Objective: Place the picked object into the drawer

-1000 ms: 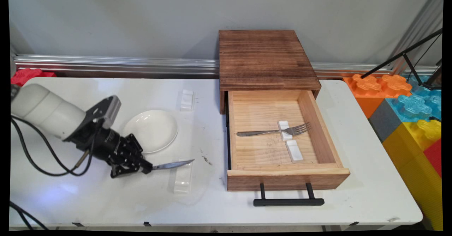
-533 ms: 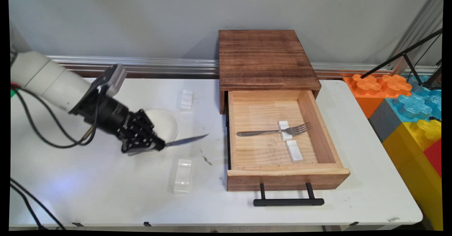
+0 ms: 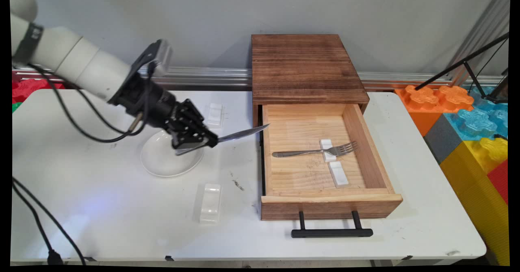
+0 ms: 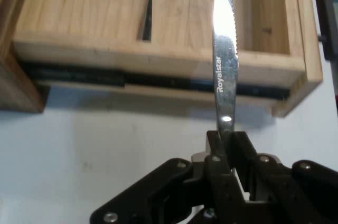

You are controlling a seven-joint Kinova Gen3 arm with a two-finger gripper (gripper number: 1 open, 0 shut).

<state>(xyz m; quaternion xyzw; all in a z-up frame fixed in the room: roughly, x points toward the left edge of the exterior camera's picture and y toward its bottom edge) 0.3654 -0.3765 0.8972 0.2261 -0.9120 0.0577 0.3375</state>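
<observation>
My gripper is shut on the handle of a steel knife, held in the air above the white plate's right side. The blade points right, and its tip reaches the left wall of the open wooden drawer. In the drawer a fork lies across a white rest, with a second white rest beside it. In the hand view the fork's handle and both rests show past the drawer wall.
The drawer pulls out of a dark wooden cabinet and has a black handle at its front. A white rest lies on the table in front of the plate, another behind it. Coloured foam blocks stand off the right edge.
The arm has lifted the knife off the near white rest and carried it up and to the right, from beside the plate to the drawer's left wall.
</observation>
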